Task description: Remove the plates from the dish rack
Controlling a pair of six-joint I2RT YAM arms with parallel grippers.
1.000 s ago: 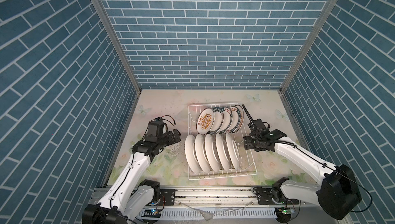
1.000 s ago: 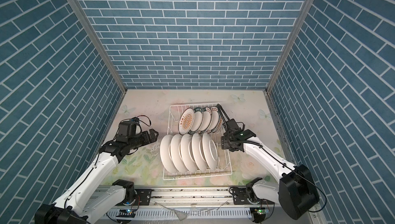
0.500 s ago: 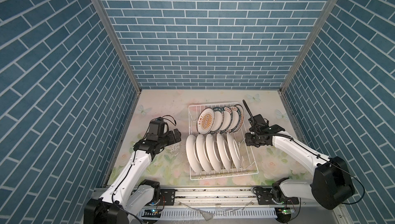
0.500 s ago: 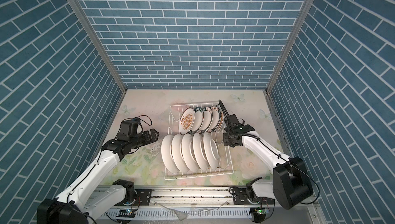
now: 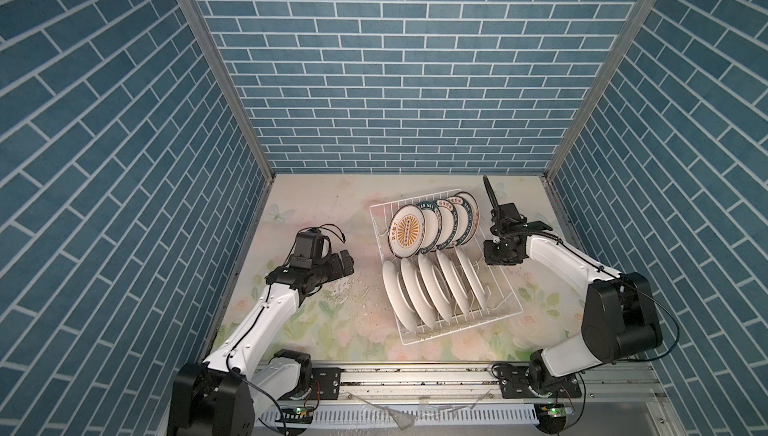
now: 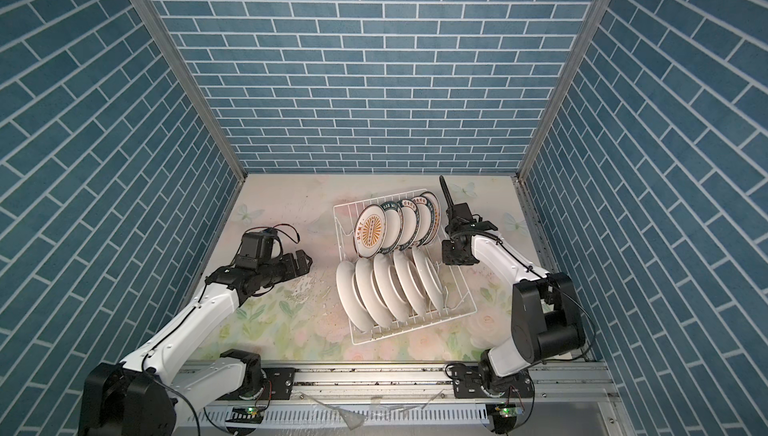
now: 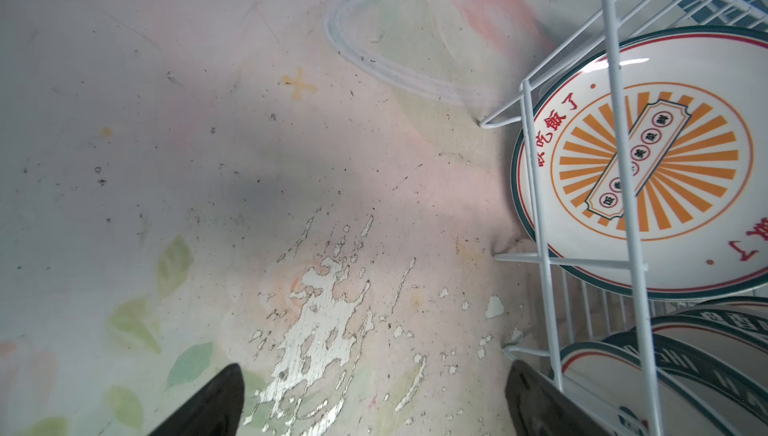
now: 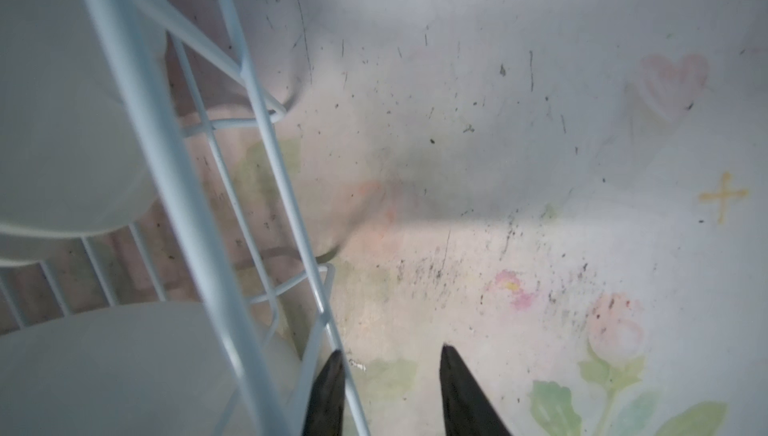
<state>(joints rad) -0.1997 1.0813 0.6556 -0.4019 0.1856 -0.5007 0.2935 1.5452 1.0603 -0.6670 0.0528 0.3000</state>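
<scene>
i see the dish rack (image 5: 496, 288) standing on the floral table (image 5: 311, 205), right of centre, and every plate i can see sits in it. the far row shows its printed fronts, with the orange sunburst plate (image 5: 409, 230) at the left end. the near row (image 5: 419, 292) shows plain white backs, tilted between the prongs.

my left gripper (image 5: 345, 263) hovers low over the table to the left of the rack, jaws spread wide and holding nothing. in the left wrist view one fingertip (image 7: 536, 405) sits close by the rack's side wires.

my right gripper (image 5: 498, 257) is down at the rack's right side. in the right wrist view (image 8: 390, 388) its jaws stand partly apart, not clamped. a thin side wire runs between them, close against one finger.
</scene>
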